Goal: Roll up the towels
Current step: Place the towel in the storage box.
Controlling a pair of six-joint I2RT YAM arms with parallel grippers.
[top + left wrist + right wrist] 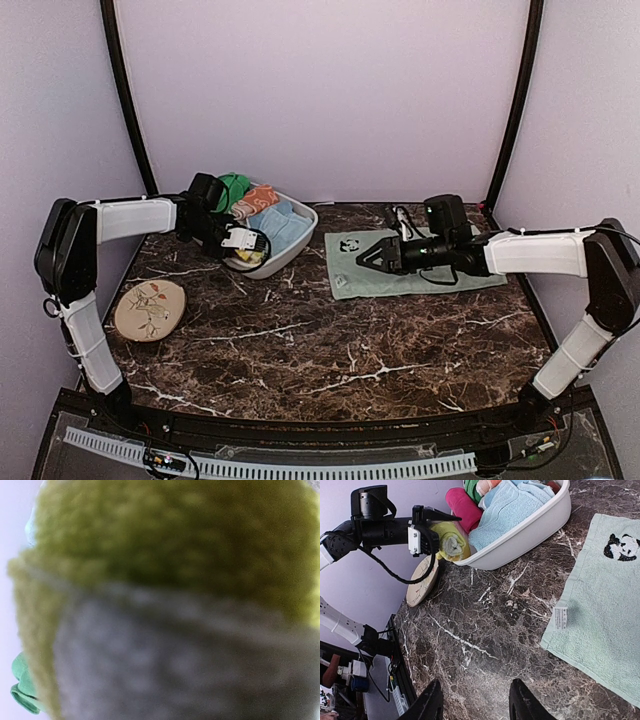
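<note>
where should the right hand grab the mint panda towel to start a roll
Probably the short edge with the white tag, coming straight down from above. The mint panda towel lies flat on the table, so only an edge can be pinched, and the open right hand hangs just off that one.

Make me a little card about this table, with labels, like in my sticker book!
table: dark marble
basin: white, holding rolled towels
rolls inside: pink towel, blue towel, yellow-lime towel
left claw: at the yellow-lime towel by the basin's edge; grip unclear
right claw: open, empty, over bare table beside the mint towel
mint towel: lying flat, not rolled, panda patch near one corner
round plate: flower picture, on the table's left
</note>
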